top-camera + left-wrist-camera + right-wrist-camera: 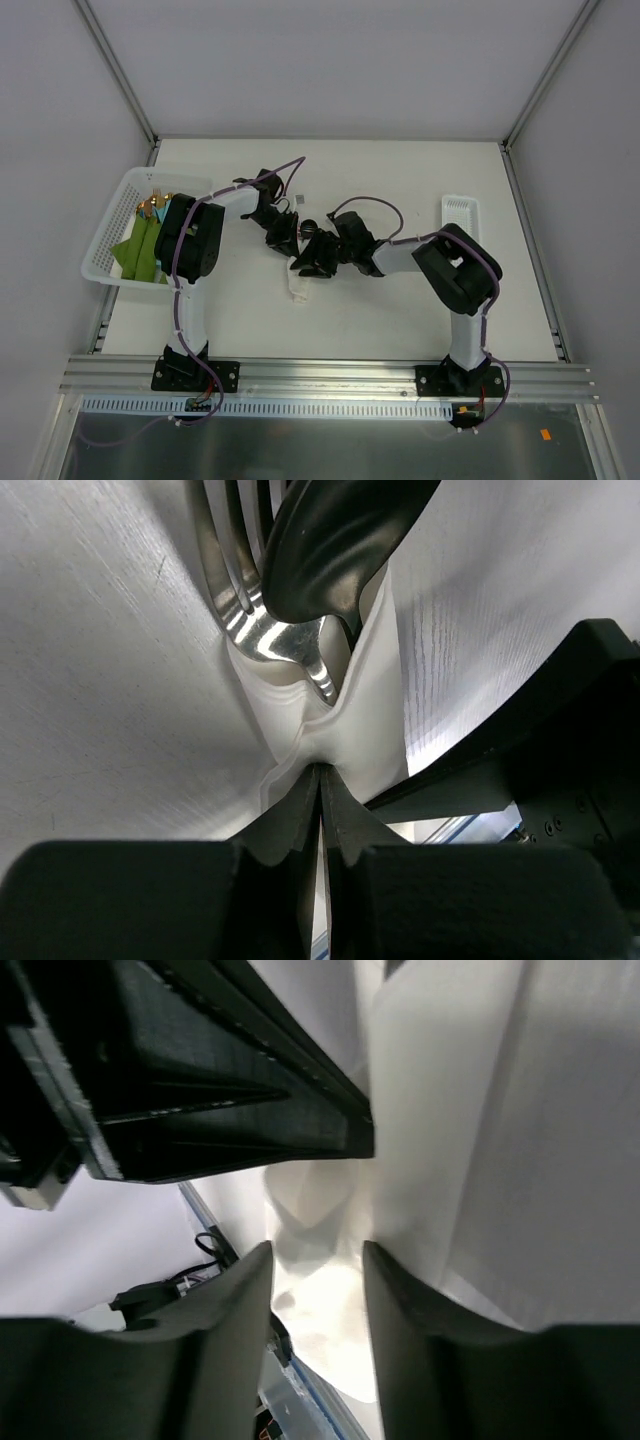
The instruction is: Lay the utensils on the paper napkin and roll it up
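We list: white paper napkin (375,700) folded lengthwise around black round-bowled spoon (330,540) and glossy thin fork (225,570), heads pointing away from left pincer (321,775), which is clenched on the napkin; right pincer (315,1255) parted.

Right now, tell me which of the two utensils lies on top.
The spoon: its dark round bowl overlaps the tines of the fork, which show beneath it. Both are tucked in the white napkin.

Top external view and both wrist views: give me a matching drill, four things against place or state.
Things:
1 left gripper
2 right gripper
3 spoon
4 green cloths

Place or state:
A in the white basket
B open, paper napkin showing between its fingers
C pinched shut on the paper napkin
D lying over the fork, napkin folded around both

Pairs: 1-C, 2-B, 3-D, 4-A
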Robot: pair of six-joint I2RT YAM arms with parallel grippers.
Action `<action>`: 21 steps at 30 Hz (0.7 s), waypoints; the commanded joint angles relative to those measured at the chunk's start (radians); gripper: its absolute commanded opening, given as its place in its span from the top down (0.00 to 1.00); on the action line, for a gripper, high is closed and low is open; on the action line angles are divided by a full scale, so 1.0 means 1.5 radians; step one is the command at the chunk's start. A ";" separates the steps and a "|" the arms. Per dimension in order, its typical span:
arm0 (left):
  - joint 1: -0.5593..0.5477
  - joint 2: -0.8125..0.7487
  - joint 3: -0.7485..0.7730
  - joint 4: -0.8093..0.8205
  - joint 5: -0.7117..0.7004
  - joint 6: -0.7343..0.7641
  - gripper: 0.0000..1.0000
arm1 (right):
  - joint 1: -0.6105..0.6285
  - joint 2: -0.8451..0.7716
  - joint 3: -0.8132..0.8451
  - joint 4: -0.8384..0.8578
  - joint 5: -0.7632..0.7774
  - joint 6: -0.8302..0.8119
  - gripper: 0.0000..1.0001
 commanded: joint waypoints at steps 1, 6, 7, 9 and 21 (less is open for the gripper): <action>0.013 0.003 -0.004 -0.010 -0.047 0.016 0.97 | 0.005 0.015 -0.020 0.013 -0.001 -0.003 0.52; 0.020 -0.012 0.004 -0.012 -0.037 0.016 0.96 | 0.005 0.020 -0.030 0.015 -0.004 -0.005 0.43; 0.023 -0.020 0.011 -0.012 -0.032 0.017 0.96 | 0.005 0.021 -0.032 0.015 -0.004 -0.003 0.43; 0.023 -0.031 0.020 -0.012 -0.007 0.018 0.96 | 0.005 0.027 -0.033 0.015 -0.006 -0.003 0.43; -0.006 -0.051 0.063 -0.027 0.095 0.008 0.89 | 0.004 0.041 -0.035 0.014 -0.017 -0.005 0.42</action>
